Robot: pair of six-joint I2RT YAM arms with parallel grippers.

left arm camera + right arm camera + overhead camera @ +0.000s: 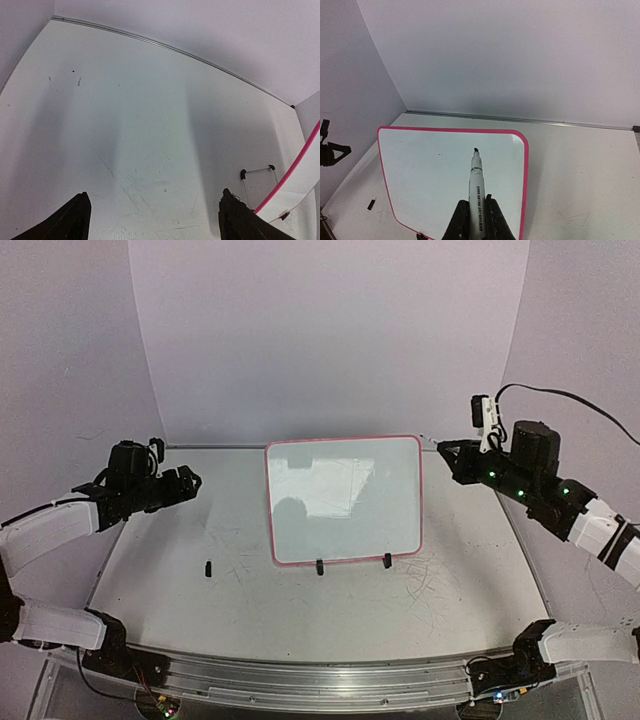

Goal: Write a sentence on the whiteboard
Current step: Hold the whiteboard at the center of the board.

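Judging from the blank face of the whiteboard (343, 498), none of the sentence is written yet, so every risk lies ahead. The board sits at the middle of the desk (480, 585) with its two black clip feet on the near edge. Whether it lies flat or leans on them is hard to tell from above. The right gripper (477, 202) is clenched on a marker (476, 175), tip bared and aimed at the board, hovering off its far right corner without touching. The left gripper (154, 195) is released, jaws wide with nothing between them, well apart from the board's left edge, so nothing steadies the board. Pressing the tip down could therefore push the light board along the desk or rock it on its feet, breaking or skewing the strokes. A long stretch of barrel stands out beyond the fingers, so the marker might pivot in the grip under writing pressure. A small black piece (208, 568), possibly the marker's cap, lies on the desk left of the board, where the left arm could knock it.
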